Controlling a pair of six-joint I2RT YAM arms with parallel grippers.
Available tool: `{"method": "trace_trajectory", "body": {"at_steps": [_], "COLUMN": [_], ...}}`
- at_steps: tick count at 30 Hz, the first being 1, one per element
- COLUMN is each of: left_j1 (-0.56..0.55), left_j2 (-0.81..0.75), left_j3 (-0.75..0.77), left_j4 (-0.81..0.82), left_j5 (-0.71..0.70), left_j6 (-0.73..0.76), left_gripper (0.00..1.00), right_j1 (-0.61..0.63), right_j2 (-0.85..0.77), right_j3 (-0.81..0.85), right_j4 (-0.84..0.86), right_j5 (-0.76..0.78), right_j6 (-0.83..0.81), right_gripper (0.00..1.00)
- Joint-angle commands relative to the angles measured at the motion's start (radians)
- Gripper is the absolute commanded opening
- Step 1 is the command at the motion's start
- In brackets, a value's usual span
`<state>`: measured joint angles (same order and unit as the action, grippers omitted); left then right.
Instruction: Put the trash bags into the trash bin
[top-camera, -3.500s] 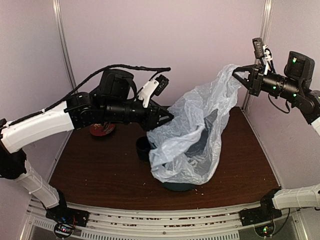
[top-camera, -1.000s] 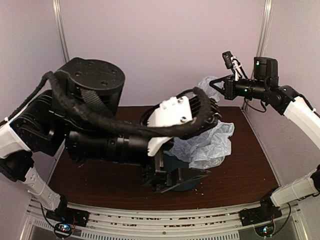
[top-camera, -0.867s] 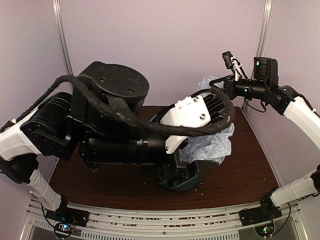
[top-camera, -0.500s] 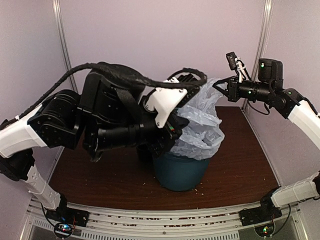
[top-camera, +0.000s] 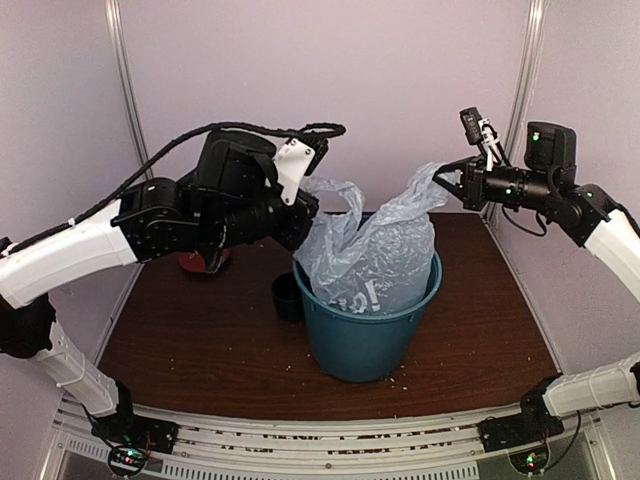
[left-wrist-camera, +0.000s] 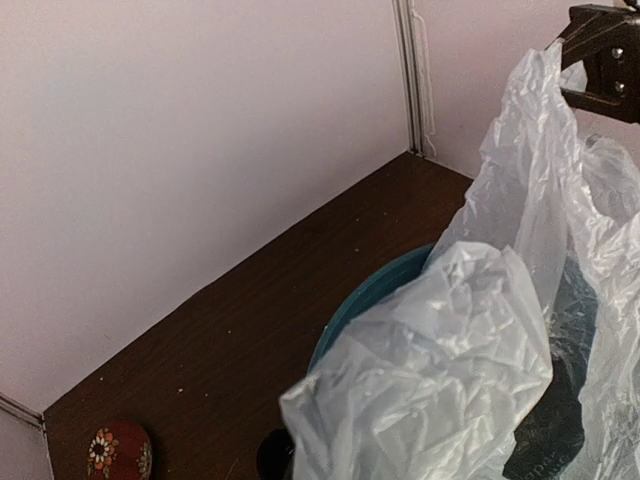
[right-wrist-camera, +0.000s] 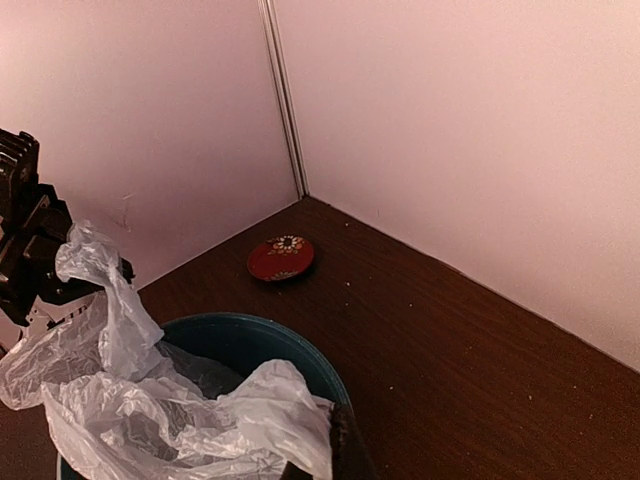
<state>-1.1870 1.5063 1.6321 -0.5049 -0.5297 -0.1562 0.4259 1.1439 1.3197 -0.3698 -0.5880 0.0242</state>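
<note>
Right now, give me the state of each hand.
Left hand: closed on the trash bag.
Right hand: closed on the same trash bag.

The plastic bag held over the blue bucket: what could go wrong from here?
1. The bag sits partly in the bucket, but the left tool and right tool pinch its top edges high above the rim; released there, the floppy film may drape outside.
2. Pulling harder could tear the thin plastic or drag it out.
3. A dark mug stands close beside the bucket; a low arm might knock it.
</note>
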Motion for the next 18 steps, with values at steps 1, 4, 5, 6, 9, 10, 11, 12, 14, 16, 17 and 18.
{"method": "trace_trajectory", "body": {"at_steps": [1, 4, 5, 6, 9, 10, 11, 12, 14, 16, 17, 18], "left_j1": [0.031, 0.045, 0.045, 0.046, 0.045, 0.046, 0.045, 0.045, 0.046, 0.046, 0.046, 0.045], "left_j2": [0.007, -0.023, -0.036, -0.049, -0.093, -0.111, -0.126, -0.140, -0.166, -0.197, -0.213, -0.229], "left_j3": [-0.064, -0.121, -0.140, -0.158, -0.197, -0.210, -0.222, -0.235, -0.254, -0.281, -0.296, -0.309], "left_j4": [0.049, 0.060, 0.067, 0.074, 0.090, 0.099, 0.106, 0.109, 0.102, 0.100, 0.106, 0.112], "left_j5": [0.042, 0.055, 0.062, 0.072, 0.116, 0.130, 0.145, 0.159, 0.177, 0.208, 0.227, 0.240], "left_j6": [-0.049, -0.076, -0.081, -0.088, -0.107, -0.114, -0.118, -0.126, -0.150, -0.178, -0.187, -0.194], "left_gripper": [0.00, 0.00, 0.00, 0.00, 0.00, 0.00, 0.00, 0.00, 0.00, 0.00, 0.00, 0.00], "right_j1": [0.004, 0.004, 0.004, 0.004, 0.004, 0.004, 0.004, 0.004, 0.002, 0.000, -0.004, -0.006], "right_j2": [-0.029, -0.056, -0.070, -0.083, -0.115, -0.125, -0.135, -0.151, -0.190, -0.230, -0.249, -0.264], "right_j3": [-0.038, -0.061, -0.065, -0.070, -0.076, -0.082, -0.093, -0.111, -0.148, -0.177, -0.189, -0.203], "right_j4": [0.005, -0.007, -0.014, -0.022, -0.070, -0.085, -0.094, -0.096, -0.096, -0.108, -0.115, -0.121], "right_j5": [-0.033, -0.042, -0.041, -0.038, -0.041, -0.043, -0.043, -0.043, -0.045, -0.036, -0.029, -0.024], "right_j6": [-0.008, -0.014, -0.019, -0.024, -0.045, -0.047, -0.045, -0.041, -0.034, -0.045, -0.052, -0.062], "right_gripper": [0.00, 0.00, 0.00, 0.00, 0.00, 0.00, 0.00, 0.00, 0.00, 0.00, 0.00, 0.00]}}
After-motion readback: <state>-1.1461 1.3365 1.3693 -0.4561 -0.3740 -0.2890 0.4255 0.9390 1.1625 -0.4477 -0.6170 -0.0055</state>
